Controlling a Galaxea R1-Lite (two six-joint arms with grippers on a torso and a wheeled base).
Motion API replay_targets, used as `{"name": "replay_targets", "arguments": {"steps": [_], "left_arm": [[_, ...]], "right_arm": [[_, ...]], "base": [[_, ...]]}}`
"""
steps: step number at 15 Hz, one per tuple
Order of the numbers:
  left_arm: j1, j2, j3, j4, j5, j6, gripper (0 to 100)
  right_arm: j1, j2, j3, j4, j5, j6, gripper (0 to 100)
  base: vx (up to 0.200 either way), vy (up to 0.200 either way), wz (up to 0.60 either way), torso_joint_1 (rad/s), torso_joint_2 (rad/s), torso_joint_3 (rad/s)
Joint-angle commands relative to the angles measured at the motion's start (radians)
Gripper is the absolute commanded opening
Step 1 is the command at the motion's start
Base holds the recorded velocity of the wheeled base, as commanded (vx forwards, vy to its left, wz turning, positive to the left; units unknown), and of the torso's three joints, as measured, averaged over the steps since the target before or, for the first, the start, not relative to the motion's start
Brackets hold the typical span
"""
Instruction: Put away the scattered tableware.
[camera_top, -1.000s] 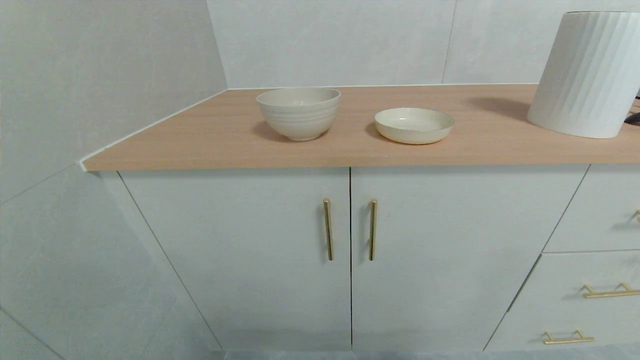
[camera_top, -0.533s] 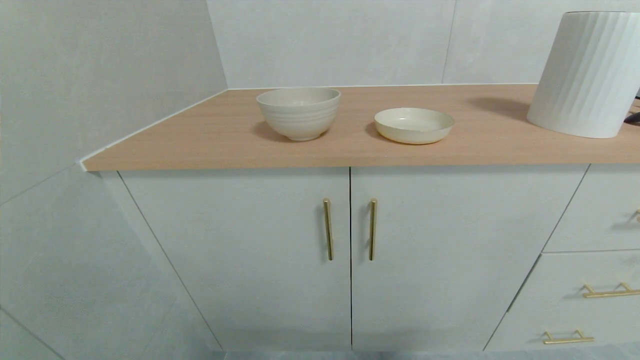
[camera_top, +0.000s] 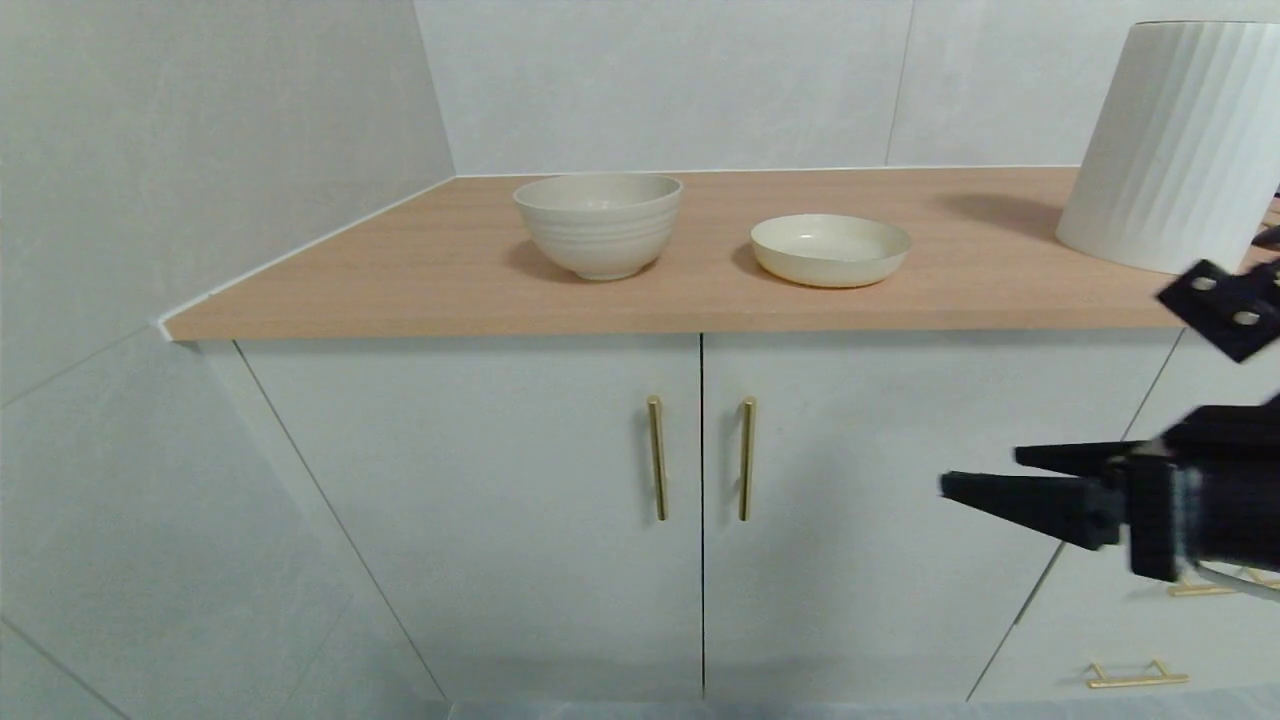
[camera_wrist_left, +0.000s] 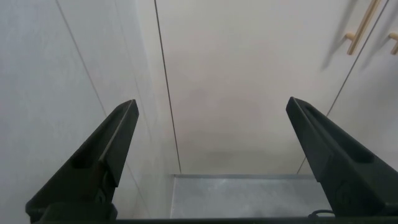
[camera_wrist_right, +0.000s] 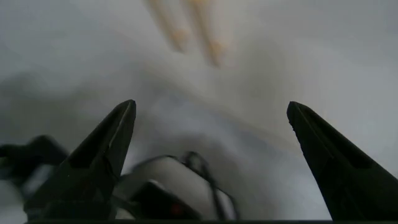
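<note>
Meanwhile, bowl (camera_top: 598, 225) and shallow dish (camera_top: 829, 249) sit on the worktop (camera_top: 450, 280), upper centre.
Right hand (camera_top: 980, 472), spread wide, hangs lower right, partly cut off by the frame edge, well below and apart from the dish; left hand (camera_wrist_left: 211, 106) likewise spread, facing a cabinet door (camera_wrist_left: 249, 93).

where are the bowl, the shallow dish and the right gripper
bowl (camera_top: 598, 235), head view, middle of its ribbed outer wall
shallow dish (camera_top: 829, 245), head view, its inner floor
right gripper (camera_top: 982, 471), head view, midway between its fingertips
</note>
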Motion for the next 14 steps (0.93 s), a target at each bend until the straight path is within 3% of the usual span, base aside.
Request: {"name": "replay_targets", "arguments": {"steps": [1, 3, 7, 14], "left_arm": [[0.000, 0.000, 0.000, -0.001, -0.001, 0.000, 100], [0.000, 0.000, 0.000, -0.001, -0.001, 0.000, 100], [0.000, 0.000, 0.000, -0.001, -0.001, 0.000, 100], [0.000, 0.000, 0.000, -0.001, -0.001, 0.000, 100]], "right_arm": [[0.133, 0.321, -0.075, -0.142, 0.009, 0.087, 100], [0.139, 0.412, -0.096, -0.243, 0.009, 0.115, 100], [0.133, 0.562, -0.171, -0.309, 0.006, 0.128, 100], [0.121, 0.691, -0.159, -0.571, -0.081, 0.164, 100]], "base": [[0.000, 0.000, 0.00, 0.000, 0.00, 0.000], [0.000, 0.000, 0.00, 0.000, 0.00, 0.000], [0.000, 0.000, 0.00, 0.000, 0.00, 0.000], [0.000, 0.000, 0.00, 0.000, 0.00, 0.000]]}}
